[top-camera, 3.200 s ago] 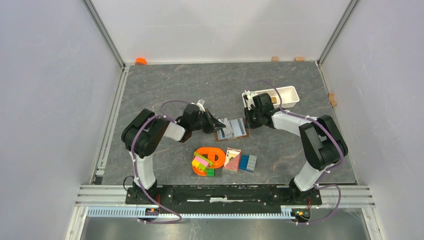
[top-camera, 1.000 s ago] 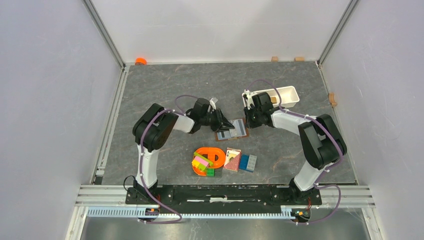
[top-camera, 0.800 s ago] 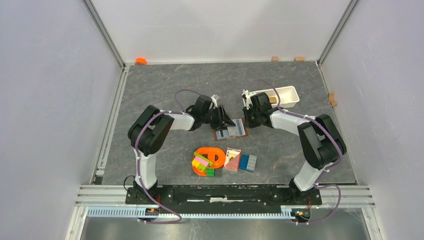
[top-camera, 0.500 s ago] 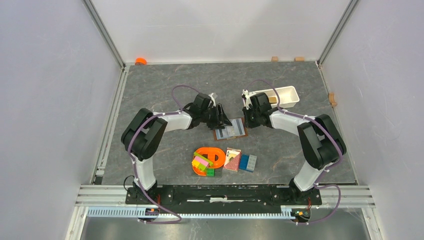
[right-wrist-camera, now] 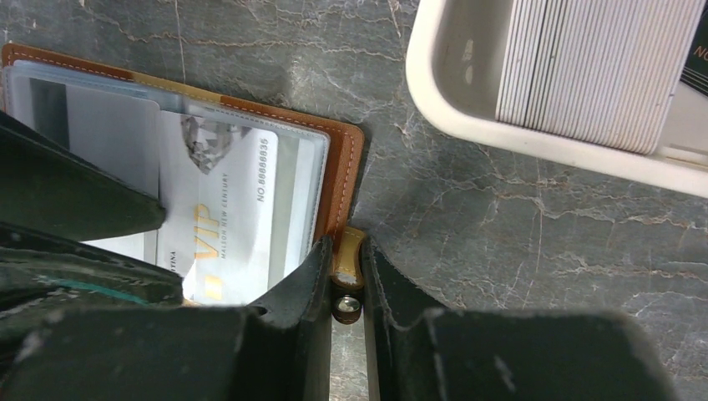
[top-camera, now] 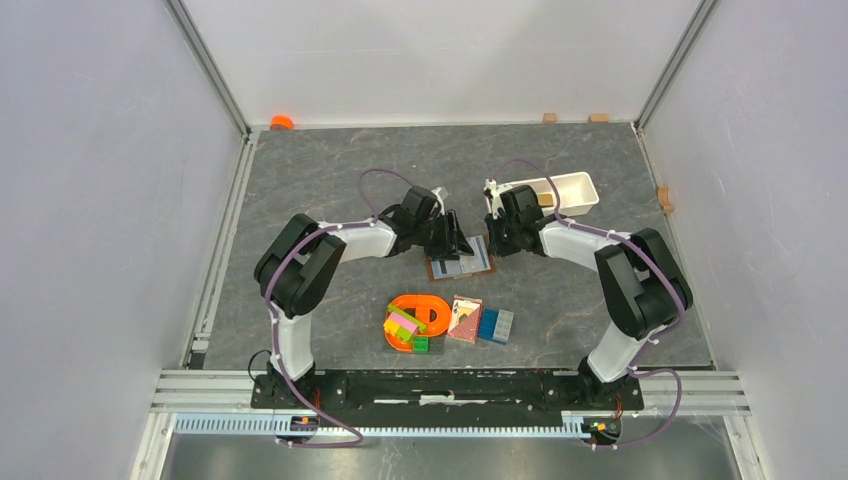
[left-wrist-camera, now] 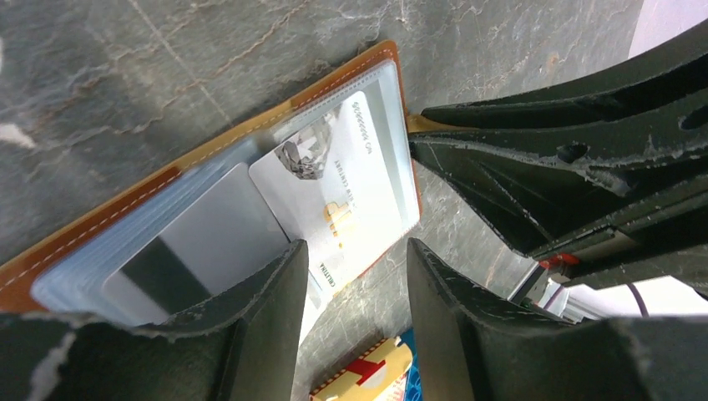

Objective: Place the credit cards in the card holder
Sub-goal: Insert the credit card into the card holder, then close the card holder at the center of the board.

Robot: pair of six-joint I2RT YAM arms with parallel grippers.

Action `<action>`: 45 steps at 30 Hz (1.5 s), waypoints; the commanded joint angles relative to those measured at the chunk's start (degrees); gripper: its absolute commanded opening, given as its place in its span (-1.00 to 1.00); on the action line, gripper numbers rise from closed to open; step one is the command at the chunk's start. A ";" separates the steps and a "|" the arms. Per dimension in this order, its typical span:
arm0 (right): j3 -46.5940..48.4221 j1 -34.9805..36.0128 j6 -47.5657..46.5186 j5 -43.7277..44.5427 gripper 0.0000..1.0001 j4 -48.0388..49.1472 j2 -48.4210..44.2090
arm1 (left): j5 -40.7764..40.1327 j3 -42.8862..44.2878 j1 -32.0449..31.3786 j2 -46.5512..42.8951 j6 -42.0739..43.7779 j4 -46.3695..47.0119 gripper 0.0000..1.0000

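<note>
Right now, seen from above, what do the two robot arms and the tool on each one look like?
The left arm and right arm match: chunky black joints, white links between, and a purple cable looping along each. The left tool and right tool are black, each with two tapered fingers, scuffed pale along the edges.

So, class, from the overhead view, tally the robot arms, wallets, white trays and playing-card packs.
Robot arms: 2
Wallet: 1
White tray: 1
Playing-card pack: 1
Total: 5
</note>
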 commanded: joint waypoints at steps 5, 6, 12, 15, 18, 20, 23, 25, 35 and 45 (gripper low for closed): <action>-1.58 -0.08 0.51 1.04 -1.00 -0.78 -0.55 | -2.83 5.52 -1.94 4.03 1.29 -3.36 0.09; -1.66 -0.11 0.54 1.04 -1.00 -0.74 -0.61 | -2.76 6.12 -2.17 4.37 1.16 -3.38 0.08; -1.93 -0.10 0.69 1.12 -1.00 -0.54 -0.77 | -2.26 6.88 -3.02 4.97 0.00 -1.10 0.08; -2.02 -0.03 0.91 1.39 -1.00 -0.47 -1.34 | -2.46 6.28 -2.94 3.79 0.37 -0.88 0.08; -1.72 -0.16 0.90 1.98 -1.00 -1.19 -2.54 | -3.90 3.86 -2.86 -0.34 1.78 -0.83 0.12; -1.26 -0.13 0.77 2.96 -1.00 -2.10 -3.57 | -4.69 2.09 -2.68 -3.61 2.69 -0.90 0.16; -0.55 -0.16 0.46 4.25 -1.00 -3.56 -4.97 | -5.04 -0.58 -2.04 -8.36 3.54 -1.26 0.24; 0.11 -0.14 0.09 4.56 -1.00 -4.56 -5.93 | -5.24 -2.20 -1.17 -11.03 4.16 -2.47 0.29; 4.18 1.00 -0.61 5.79 -1.00 -9.26 -9.38 | -5.42 -13.68 4.76 -16.44 4.17 0.26 0.33; 7.96 8.60 3.43 1.16 -1.00 -8.60 -9.59 | 1.28 -14.81 4.80 -7.71 0.79 11.37 -0.06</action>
